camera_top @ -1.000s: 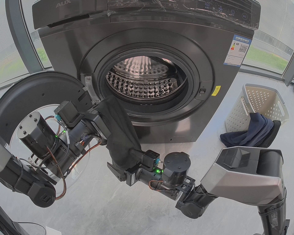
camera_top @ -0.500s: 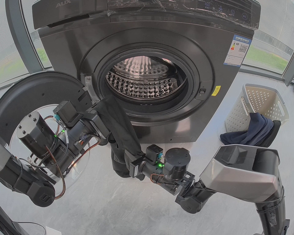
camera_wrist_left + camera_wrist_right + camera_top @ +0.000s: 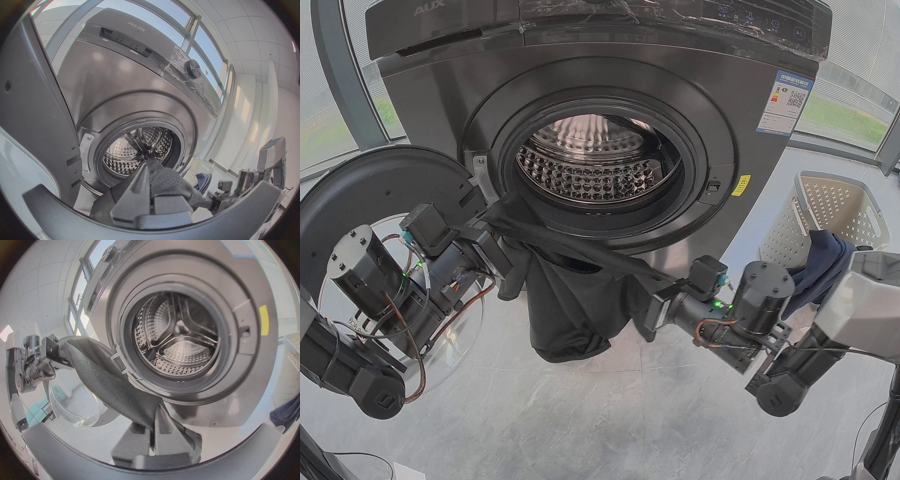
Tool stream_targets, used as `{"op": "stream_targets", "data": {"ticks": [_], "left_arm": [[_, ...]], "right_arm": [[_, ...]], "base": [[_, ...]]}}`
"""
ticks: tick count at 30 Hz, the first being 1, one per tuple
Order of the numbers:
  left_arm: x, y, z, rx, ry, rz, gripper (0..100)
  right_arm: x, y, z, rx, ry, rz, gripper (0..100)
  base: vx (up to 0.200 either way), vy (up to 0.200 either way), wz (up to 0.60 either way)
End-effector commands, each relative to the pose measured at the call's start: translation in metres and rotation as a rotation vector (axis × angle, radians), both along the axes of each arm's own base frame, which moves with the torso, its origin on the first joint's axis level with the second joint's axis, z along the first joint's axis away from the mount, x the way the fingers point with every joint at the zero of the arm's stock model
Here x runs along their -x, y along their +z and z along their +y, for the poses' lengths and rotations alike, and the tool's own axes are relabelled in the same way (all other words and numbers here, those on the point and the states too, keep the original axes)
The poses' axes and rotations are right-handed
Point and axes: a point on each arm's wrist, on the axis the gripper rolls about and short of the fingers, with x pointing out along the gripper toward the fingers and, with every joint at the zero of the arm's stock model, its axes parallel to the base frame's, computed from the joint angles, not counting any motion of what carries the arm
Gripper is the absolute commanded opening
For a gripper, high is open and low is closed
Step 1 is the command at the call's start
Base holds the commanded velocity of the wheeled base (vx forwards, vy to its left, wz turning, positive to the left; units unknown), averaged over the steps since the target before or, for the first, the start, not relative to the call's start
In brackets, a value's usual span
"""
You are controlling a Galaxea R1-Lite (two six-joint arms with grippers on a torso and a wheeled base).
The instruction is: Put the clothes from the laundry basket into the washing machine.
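Our left gripper (image 3: 501, 240) and right gripper (image 3: 651, 297), each pinched tight on an end of the black garment (image 3: 569, 306), hold it stretched just below the washing machine's (image 3: 456, 100) open drum (image 3: 594, 162). Right of the washing machine, a navy garment (image 3: 822, 259) drapes over the laundry basket (image 3: 837, 200).

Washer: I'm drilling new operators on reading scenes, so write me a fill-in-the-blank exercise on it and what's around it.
The washer door stands ____.
The left gripper and right gripper are both shut on one ____ garment.
A ____ cloth hangs over the basket rim.
The drum holds ____ clothes.
Missing words: open; black; blue; no.
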Motion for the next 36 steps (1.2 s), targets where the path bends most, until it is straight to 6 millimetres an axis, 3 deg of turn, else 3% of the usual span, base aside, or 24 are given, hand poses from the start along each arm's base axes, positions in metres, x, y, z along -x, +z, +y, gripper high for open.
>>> {"op": "stream_targets", "data": {"ticks": [1,4,8,11,17,27,36], "left_arm": [[0.002,0.006,0.011,0.0,0.021,-0.017,0],[-0.002,0.002,0.02,-0.016,0.022,-0.011,0],[0.001,0.005,0.025,-0.013,0.033,-0.02,0],[0.009,0.011,0.026,-0.007,0.027,-0.039,0],[0.02,0.005,0.017,-0.032,-0.016,-0.028,0],[0.032,0.031,0.022,0.003,-0.01,-0.13,0],[0.034,0.038,0.021,0.01,-0.007,-0.157,0]], "right_arm": [[0.022,0.038,-0.047,-0.06,-0.056,-0.069,0],[0.026,0.046,-0.067,-0.07,-0.065,-0.09,0],[0.026,0.054,-0.075,-0.093,-0.081,-0.109,0],[0.026,0.065,-0.073,-0.116,-0.086,-0.148,0],[0.027,0.084,-0.067,-0.183,-0.113,-0.197,0],[0.028,0.098,-0.071,-0.22,-0.124,-0.233,0],[0.041,0.119,-0.076,-0.271,-0.136,-0.291,0]], "base": [[0.0,0.0,0.0],[0.0,0.0,0.0],[0.0,0.0,0.0],[0.0,0.0,0.0],[0.0,0.0,0.0],[0.0,0.0,0.0],[0.0,0.0,0.0]]}}
